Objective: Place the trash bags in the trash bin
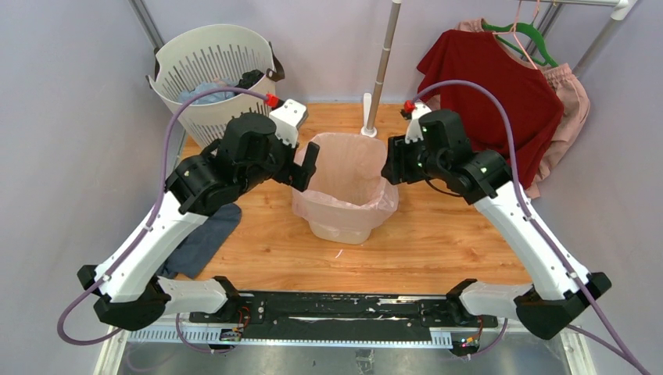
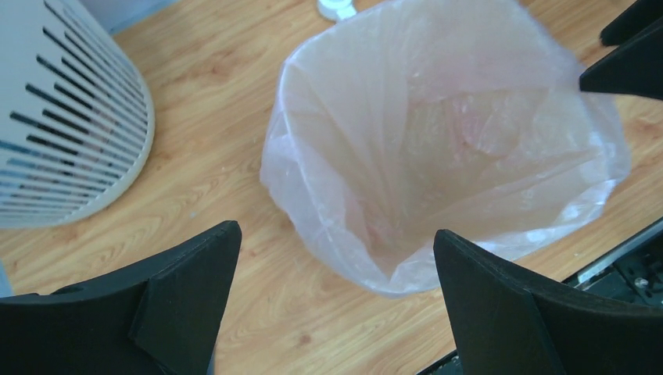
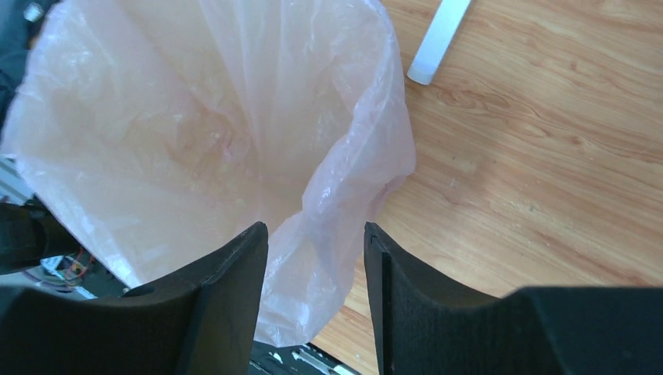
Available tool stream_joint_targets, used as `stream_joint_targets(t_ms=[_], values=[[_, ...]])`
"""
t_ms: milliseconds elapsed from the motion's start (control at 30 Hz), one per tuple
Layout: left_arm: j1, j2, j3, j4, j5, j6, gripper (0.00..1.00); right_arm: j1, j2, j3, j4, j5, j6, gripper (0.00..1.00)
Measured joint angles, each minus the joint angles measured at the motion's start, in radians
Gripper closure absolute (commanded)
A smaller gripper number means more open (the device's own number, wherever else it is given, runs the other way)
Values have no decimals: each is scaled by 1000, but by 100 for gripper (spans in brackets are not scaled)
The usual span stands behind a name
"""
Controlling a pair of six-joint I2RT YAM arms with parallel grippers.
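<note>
The cream-beige trash bin [image 1: 341, 231] stands upright mid-table. The pale-pink trash bag [image 1: 348, 168] lines it, its edge folded out over the rim. My left gripper [image 1: 306, 167] hovers at the bin's left rim, jaws wide open and empty. In the left wrist view [image 2: 336, 250] the bag [image 2: 438, 141] lies ahead of the fingers, apart from them. My right gripper [image 1: 388, 169] is at the right rim, open. In the right wrist view [image 3: 315, 234] the bag's hanging edge [image 3: 344, 203] shows in the gap between the fingers, not pinched.
A white slotted basket [image 1: 211, 70] with cloth stands at the back left. A blue-grey cloth [image 1: 199, 238] lies left of the bin. A pole [image 1: 381, 70] stands behind the bin. A red shirt [image 1: 492, 86] and a pink garment [image 1: 567, 101] hang at the back right.
</note>
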Motion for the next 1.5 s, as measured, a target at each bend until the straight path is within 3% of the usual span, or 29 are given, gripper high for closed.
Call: stream_joint_targets(t_ms=[333,867,967,1033,1267,1400,1467,1500], values=[[58,25,-187,13,10,-32,0,68,164,71,-80,243,48,46],[94,80,-249,63,56,-65,0,173,251,111,-121,376,98,48],[98,85,-277,69,63,-69,3,177,266,111,-131,393,101,59],[101,87,-290,70,66,-70,10,178,272,110,-134,405,104,74],[106,94,-295,82,95,-83,30,178,274,108,-126,425,126,98],[106,94,-299,84,111,-91,39,178,274,108,-119,425,128,100],[106,94,-299,85,115,-93,37,178,273,104,-114,425,128,100],[106,94,-299,86,117,-94,33,178,273,103,-112,425,128,95]])
